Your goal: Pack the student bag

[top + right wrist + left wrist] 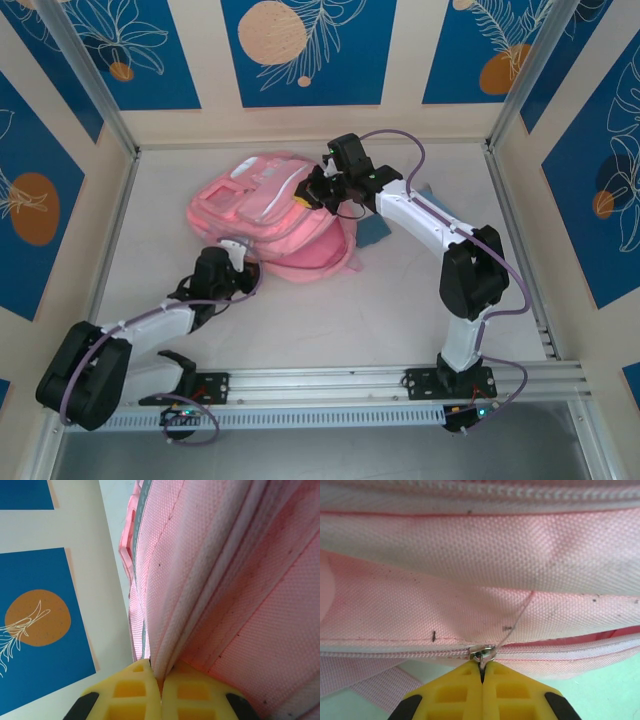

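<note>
The student bag (265, 215), pink with pale zip trims, lies flat at the table's middle back. My left gripper (233, 255) sits at its near edge, and its yellow fingertips (462, 690) are shut on the metal zip pull (483, 655) of a zipper running across the bag (480, 560). At the bag's far right edge my right gripper (310, 195) is shut on a fold of the pink fabric (210, 580), the cloth pinched between its yellow fingertips (135, 690).
A light-blue flat item (375, 232) lies on the table just right of the bag, partly under the right arm. Blue-and-cream patterned walls (300, 50) enclose the table on three sides. An aluminium rail (330, 385) runs along the near edge.
</note>
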